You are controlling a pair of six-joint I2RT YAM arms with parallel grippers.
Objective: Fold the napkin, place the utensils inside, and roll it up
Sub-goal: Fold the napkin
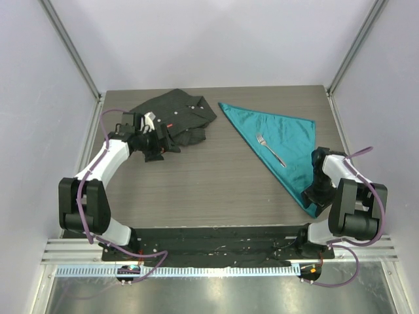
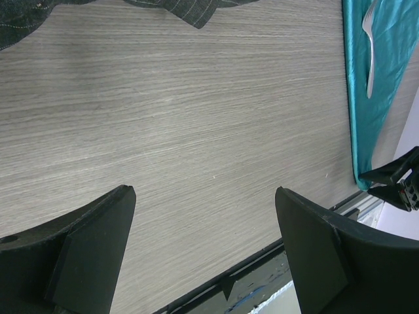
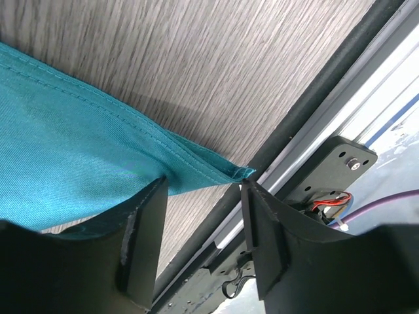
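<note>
Near-right desk (image 1: 216, 183) corner: right jaws stood partly open astride napkin (image 1: 291, 131) tip, not clamped | left jaws gaped wide, empty, far-left | napkin lay folded triangular along right edge, fork (image 1: 270, 149) atop.

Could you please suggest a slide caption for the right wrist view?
Right end effector, fingers apart, lined up on a corner of the teal napkin near the edge of the wooden table.
</note>
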